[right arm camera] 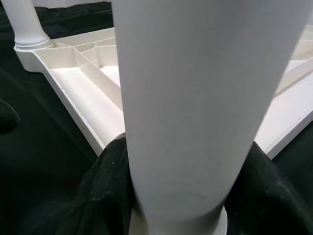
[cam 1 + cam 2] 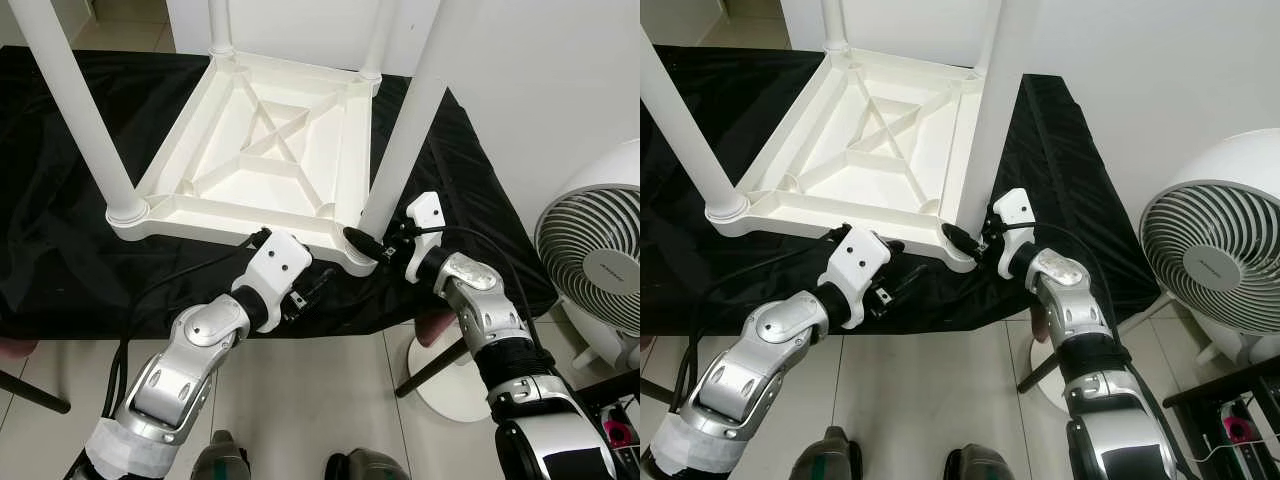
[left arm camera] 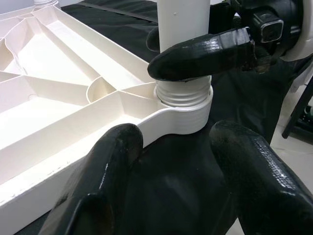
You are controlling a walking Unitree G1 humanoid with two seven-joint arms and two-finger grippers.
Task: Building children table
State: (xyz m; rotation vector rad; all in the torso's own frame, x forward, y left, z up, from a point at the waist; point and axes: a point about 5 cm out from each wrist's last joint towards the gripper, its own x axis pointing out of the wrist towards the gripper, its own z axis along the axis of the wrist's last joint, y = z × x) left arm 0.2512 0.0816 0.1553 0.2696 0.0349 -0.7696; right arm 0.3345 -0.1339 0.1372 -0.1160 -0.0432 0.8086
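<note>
The white plastic children's table [image 2: 262, 150] is lying upside down on a black cloth [image 2: 60, 240] that covers a low surface, so its ribbed underside faces up like a shallow tray with X-shaped bracing and nothing sitting in its compartments. Four white round plastic legs stick up from the corner sockets. The near right leg [image 2: 405, 140] stands in the threaded corner socket [image 3: 183, 105] closest to the robot's right side, and the thread rings still show just above the socket rim.

The tops of all the legs are cut off by the frame, and the two far legs only show their bases. What's under the cloth can't really be made out.

The right gripper [image 2: 372, 245] is closed around the base of that near right leg, one black finger on each side of it, right above the socket. The left gripper [image 2: 318, 283] is just beside the same corner, low against the cloth at the table's near edge, fingers spread apart with nothing between them and not touching the table as far as I can tell.

Off to the right there's a white round floor fan [image 2: 595, 255] on the tiled floor [image 2: 300, 400], well apart from the table.
</note>
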